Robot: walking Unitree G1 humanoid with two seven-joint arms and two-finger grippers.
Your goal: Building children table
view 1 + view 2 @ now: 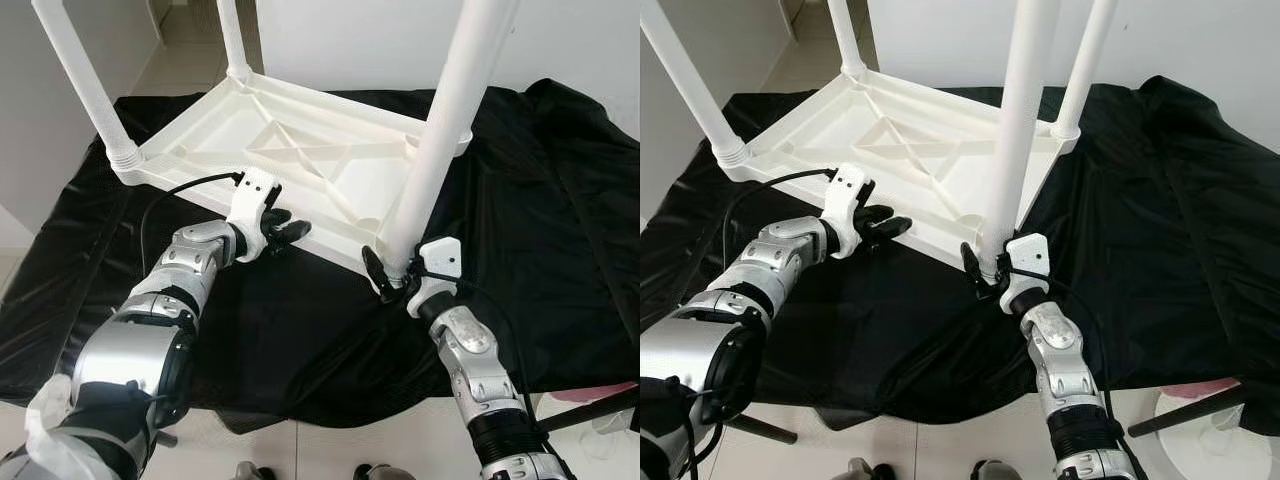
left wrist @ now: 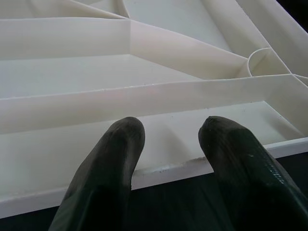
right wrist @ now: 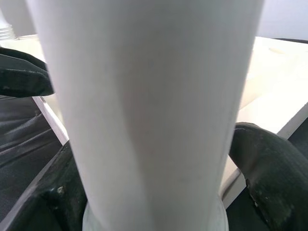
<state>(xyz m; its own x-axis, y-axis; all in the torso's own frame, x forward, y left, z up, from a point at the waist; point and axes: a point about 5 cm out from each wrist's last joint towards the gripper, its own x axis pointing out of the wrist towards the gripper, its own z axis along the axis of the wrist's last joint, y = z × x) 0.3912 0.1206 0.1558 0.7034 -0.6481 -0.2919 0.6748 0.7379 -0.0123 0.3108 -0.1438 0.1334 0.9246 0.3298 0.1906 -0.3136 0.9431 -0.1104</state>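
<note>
A white plastic children table (image 1: pixel 300 150) is laid upside down on a bench covered by a black cloth (image 1: pixel 560 230), toward the far left part of the bench, with its ribbed underside turned up. Four white legs are seen standing up from its corners. The near right leg (image 1: pixel 440 130) is held at its base by the right pincer (image 1: pixel 395 275); in the right wrist view the black fingers (image 3: pixel 269 178) are placed on both sides of this leg (image 3: pixel 149 110) and are closed against it. The left pincer (image 1: pixel 285 228) is placed at the near long edge of the table top, near its middle. In the left wrist view its two fingers (image 2: pixel 108 168) are spread apart, with the tips lying over the white rim (image 2: pixel 163 171), and nothing is gripped between them.
</note>
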